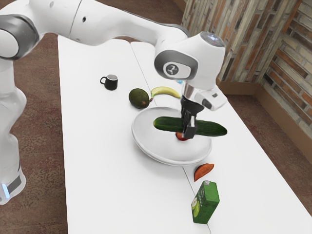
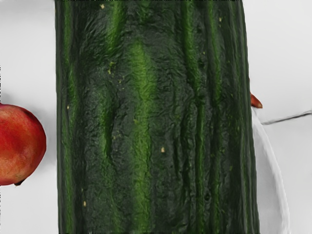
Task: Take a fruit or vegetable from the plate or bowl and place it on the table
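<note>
In the exterior view my gripper (image 1: 189, 127) is shut on a long dark green cucumber (image 1: 212, 128), gripping it near its middle. The cucumber lies crosswise above the white plate (image 1: 155, 141), its far tip reaching past the rim on the exterior view's right. A red fruit (image 1: 181, 137) rests in the plate below the hand, partly covered by fingers and cucumber. From the wrist, the cucumber (image 2: 151, 117) is large and close, with the red fruit (image 2: 20, 145) beside it and the plate's rim (image 2: 279, 180) on its other side.
An avocado (image 1: 139, 98) and a banana (image 1: 165, 91) lie behind the plate, with a black mug (image 1: 111, 82) farther back. An orange-red wedge (image 1: 203, 170) and a green juice carton (image 1: 205, 203) are on the white table (image 1: 107, 185) at the plate's near side.
</note>
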Robot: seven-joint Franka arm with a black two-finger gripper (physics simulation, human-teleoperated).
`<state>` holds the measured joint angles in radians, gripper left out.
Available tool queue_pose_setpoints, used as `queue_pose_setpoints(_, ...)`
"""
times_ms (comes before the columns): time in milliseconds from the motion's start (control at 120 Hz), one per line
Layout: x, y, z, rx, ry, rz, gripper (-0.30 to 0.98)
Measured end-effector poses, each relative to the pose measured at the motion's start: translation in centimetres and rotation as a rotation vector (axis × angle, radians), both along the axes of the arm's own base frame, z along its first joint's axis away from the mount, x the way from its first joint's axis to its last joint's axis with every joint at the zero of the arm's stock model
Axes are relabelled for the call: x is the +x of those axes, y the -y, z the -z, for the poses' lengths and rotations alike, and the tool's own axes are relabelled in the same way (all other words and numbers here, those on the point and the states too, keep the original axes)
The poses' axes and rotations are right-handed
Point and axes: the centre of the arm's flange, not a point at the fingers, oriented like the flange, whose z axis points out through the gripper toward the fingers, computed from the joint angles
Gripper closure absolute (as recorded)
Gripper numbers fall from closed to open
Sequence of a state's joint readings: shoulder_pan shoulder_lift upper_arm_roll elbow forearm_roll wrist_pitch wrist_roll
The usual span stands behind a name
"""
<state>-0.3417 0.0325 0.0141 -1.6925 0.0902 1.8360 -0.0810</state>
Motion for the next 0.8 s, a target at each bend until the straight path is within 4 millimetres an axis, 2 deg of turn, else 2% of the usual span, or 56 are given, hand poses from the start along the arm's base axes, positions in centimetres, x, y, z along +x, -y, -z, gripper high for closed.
queue_pose_setpoints(58, 0.3, 3.1, -3.1, 0.008, 0.074, 0.05, 0.5)
queue_pose_setpoints(108, -0.4, 8.4, -5.1, 0.007, 0.128, 0.139, 0.5)
queue_pose_setpoints(167, -4.5, 16.7, -6.0, 0.016, 0.159, 0.286, 0.5)
queue_pose_setpoints(192, -6.4, 19.7, -6.1, 0.021, 0.164, 0.341, 0.5)
queue_pose_setpoints(225, -8.6, 22.5, -5.9, 0.027, 0.166, 0.392, 0.51)
queue_pose_setpoints(267, -10.4, 24.5, -5.5, 0.035, 0.165, 0.422, 0.51)
queue_pose_setpoints(317, -11.2, 25.5, -5.1, 0.043, 0.161, 0.427, 0.5)
queue_pose_setpoints(433, -11.4, 26.2, -3.0, 0.06, 0.132, 0.397, 0.51)
queue_pose_setpoints(575, -12.0, 27.3, 1.8, 0.077, 0.062, 0.366, 0.51)
queue_pose_setpoints(642, -11.5, 26.8, 5.3, 0.075, 0.013, 0.333, 0.52)
queue_pose_setpoints(733, -11.0, 26.6, 7.5, 0.054, -0.015, 0.295, 0.52)
queue_pose_setpoints(800, -10.8, 26.4, 10.2, 0.048, -0.05, 0.27, 0.53)
